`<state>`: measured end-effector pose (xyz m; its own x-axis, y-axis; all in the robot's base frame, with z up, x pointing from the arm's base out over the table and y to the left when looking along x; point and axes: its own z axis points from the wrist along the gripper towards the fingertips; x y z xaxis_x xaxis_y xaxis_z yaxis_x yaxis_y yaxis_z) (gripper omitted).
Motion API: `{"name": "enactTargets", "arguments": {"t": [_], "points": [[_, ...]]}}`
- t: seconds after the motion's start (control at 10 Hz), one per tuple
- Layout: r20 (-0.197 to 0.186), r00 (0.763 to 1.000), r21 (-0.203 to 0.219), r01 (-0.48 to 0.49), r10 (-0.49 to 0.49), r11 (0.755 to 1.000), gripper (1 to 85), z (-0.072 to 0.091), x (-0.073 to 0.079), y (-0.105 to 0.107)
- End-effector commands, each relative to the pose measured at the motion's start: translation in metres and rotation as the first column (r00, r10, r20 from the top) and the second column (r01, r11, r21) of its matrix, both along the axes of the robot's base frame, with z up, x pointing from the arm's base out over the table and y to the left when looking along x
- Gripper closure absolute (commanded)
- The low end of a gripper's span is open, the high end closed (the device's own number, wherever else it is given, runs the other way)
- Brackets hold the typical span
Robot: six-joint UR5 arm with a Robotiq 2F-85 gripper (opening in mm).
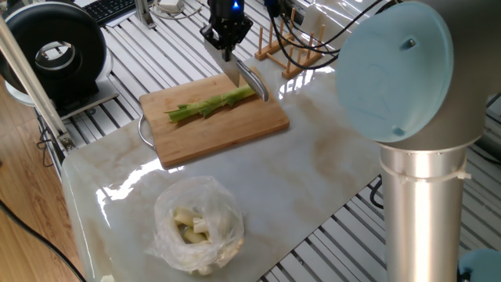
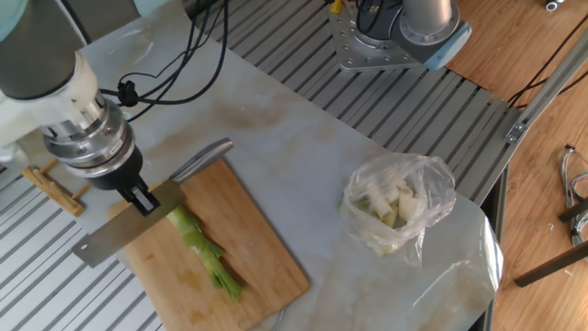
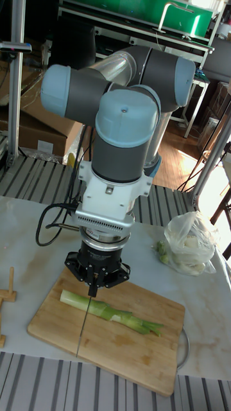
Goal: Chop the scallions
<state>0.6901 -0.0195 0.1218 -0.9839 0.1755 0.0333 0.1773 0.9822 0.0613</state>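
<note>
A whole scallion stalk (image 1: 210, 105) (image 2: 204, 252) (image 3: 109, 311) lies along the wooden cutting board (image 1: 227, 129) (image 2: 262, 262) (image 3: 128, 356), with its pale end toward the far side of the fixed view. My gripper (image 1: 228, 52) (image 2: 142, 199) (image 3: 94, 289) points straight down, shut on a knife (image 1: 237, 73) (image 2: 124, 237) (image 3: 83, 324) by the blade's spine. The blade stands across the stalk near its pale end. Its handle (image 2: 202, 158) sticks out past the board's edge. Whether the edge touches the stalk I cannot tell.
A clear plastic bag (image 1: 197, 223) (image 2: 397, 207) (image 3: 189, 244) of pale pieces sits on the marble top beside the board. A wooden rack (image 1: 290, 51) (image 2: 50, 188) stands just past the board. The arm's big joint (image 1: 399, 78) fills the right foreground, and its base (image 2: 395, 32) sits on the slatted metal table.
</note>
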Motion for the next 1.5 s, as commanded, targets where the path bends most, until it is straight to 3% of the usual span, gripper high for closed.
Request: {"name": "enactTargets", "arguments": {"t": [0.0,0.1,0.5,1.4], "points": [[0.016,0.999,-0.044,0.043,-0.042,0.998,84.7,-0.007,-0.005,-0.017],[0.019,0.997,-0.023,0.071,-0.07,0.997,84.7,-0.012,-0.007,-0.014],[0.031,0.998,-0.034,0.064,-0.063,0.997,84.7,-0.021,-0.008,-0.019],[0.035,0.997,-0.022,0.064,-0.063,0.998,84.7,-0.016,-0.004,0.0]]}}
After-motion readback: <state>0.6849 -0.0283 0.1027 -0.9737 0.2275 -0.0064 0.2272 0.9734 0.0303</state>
